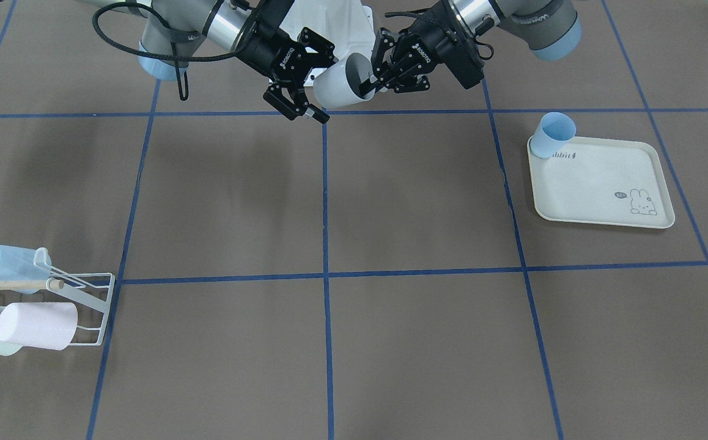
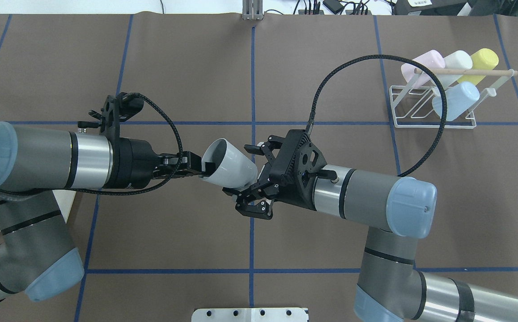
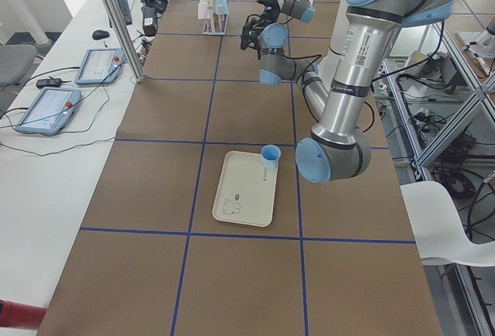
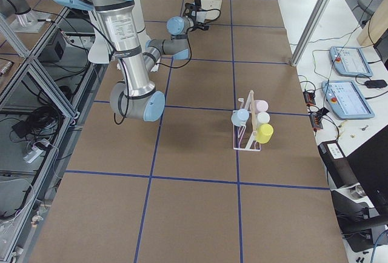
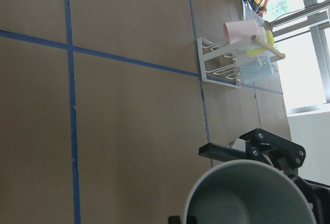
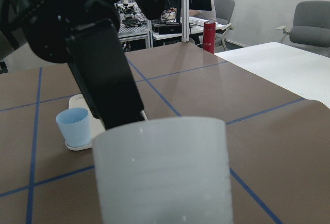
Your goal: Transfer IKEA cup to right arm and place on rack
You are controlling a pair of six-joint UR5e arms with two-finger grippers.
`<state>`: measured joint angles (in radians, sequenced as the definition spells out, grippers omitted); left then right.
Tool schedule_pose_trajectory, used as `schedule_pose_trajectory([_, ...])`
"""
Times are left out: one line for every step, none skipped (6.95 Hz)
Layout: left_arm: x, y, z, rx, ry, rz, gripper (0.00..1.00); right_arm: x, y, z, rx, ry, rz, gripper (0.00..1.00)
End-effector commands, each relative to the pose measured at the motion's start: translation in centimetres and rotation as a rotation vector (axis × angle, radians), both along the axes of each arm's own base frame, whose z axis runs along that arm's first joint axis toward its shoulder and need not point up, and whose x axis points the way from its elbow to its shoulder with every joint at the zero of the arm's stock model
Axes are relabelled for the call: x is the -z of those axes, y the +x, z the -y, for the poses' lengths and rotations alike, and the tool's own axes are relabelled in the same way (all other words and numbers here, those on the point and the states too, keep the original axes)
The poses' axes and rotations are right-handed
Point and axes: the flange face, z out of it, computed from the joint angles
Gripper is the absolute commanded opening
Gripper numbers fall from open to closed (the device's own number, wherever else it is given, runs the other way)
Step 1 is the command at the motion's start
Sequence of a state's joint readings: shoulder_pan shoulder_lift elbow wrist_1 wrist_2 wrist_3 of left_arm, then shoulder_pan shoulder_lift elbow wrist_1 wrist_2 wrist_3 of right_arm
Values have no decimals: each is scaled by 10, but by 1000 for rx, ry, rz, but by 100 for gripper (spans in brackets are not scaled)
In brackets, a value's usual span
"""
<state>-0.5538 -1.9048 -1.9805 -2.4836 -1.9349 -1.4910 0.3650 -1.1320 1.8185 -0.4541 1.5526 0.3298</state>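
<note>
The IKEA cup (image 2: 230, 167) is pale grey-white and hangs tilted in the air over the table's middle. My left gripper (image 2: 204, 169) is shut on its rim, one finger inside the mouth. The right arm's (image 2: 366, 201) gripper (image 2: 242, 178) is open, its fingers straddling the cup's base; whether they touch it I cannot tell. From the front, the cup (image 1: 343, 80) sits between the left gripper (image 1: 369, 85) and the right gripper (image 1: 326, 85). The white wire rack (image 2: 433, 107) stands at the far right with several pastel cups on its prongs. The right wrist view shows the cup's (image 6: 165, 175) side.
A cream rabbit-print tray (image 1: 604, 183) lies on my left side, with a light blue cup (image 1: 553, 135) upright in its corner. Blue tape lines grid the brown table (image 2: 174, 67). The right arm's black cable (image 2: 375, 60) loops toward the rack.
</note>
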Motion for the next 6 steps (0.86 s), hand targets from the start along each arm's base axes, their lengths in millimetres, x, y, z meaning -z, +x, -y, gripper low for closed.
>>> schedule_pose_trajectory([-1, 0, 0, -1, -1, 2, 0, 1, 1, 0, 0, 1, 2, 96])
schedule_pose_trajectory([-1, -1, 1, 2, -2, 2, 0, 0, 0, 0, 0, 0, 1, 94])
schedule_pose_trajectory([-1, 0, 0, -1, -1, 2, 0, -1, 0, 0, 0, 0, -1, 86])
schedule_pose_trajectory([-1, 0, 0, -1, -1, 1, 0, 0, 1, 0, 1, 1, 1, 66])
schedule_pose_trajectory([-1, 0, 0, 0, -1, 1, 0, -1, 0, -1, 9, -1, 0, 24])
schedule_pose_trajectory([0, 0, 0, -1, 0, 0, 0, 0, 0, -1, 10, -5, 3, 7])
